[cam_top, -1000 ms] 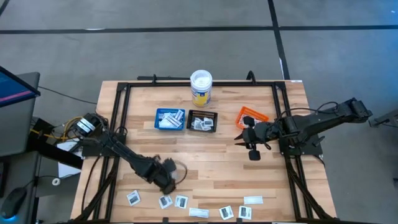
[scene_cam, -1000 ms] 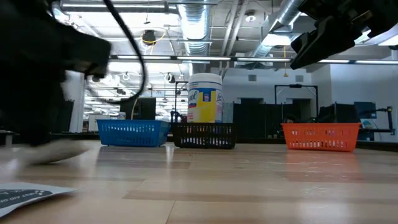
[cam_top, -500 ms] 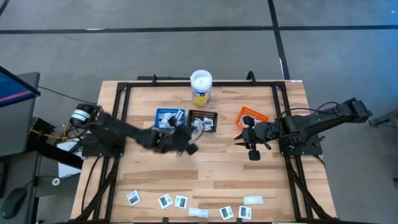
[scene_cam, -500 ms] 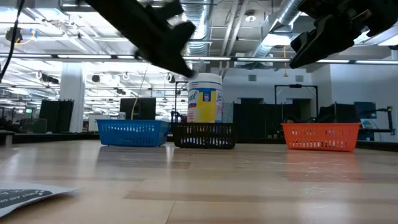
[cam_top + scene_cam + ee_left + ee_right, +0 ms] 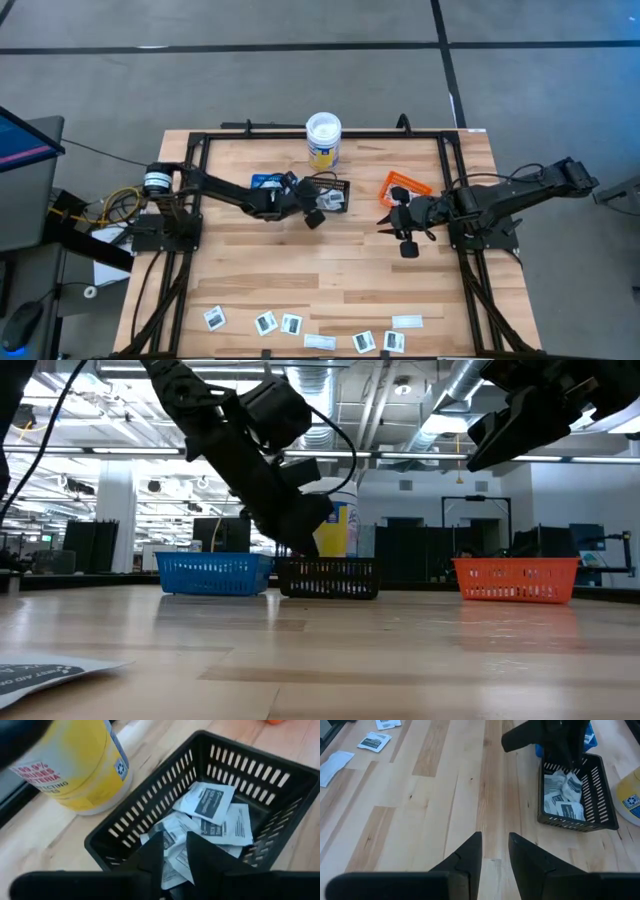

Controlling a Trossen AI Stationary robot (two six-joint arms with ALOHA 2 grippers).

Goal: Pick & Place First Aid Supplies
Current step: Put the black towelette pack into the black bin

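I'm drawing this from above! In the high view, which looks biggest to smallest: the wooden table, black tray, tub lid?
1. wooden table
2. black tray, partly hidden by the left gripper
3. tub lid

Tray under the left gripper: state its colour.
Black tray, slatted walls; clearest in the left wrist view.

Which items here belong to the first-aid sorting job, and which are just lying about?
Job: packets in the black tray; loose packets along the table's near edge; left gripper over the black tray.
Lying about: yellow-labelled tub.
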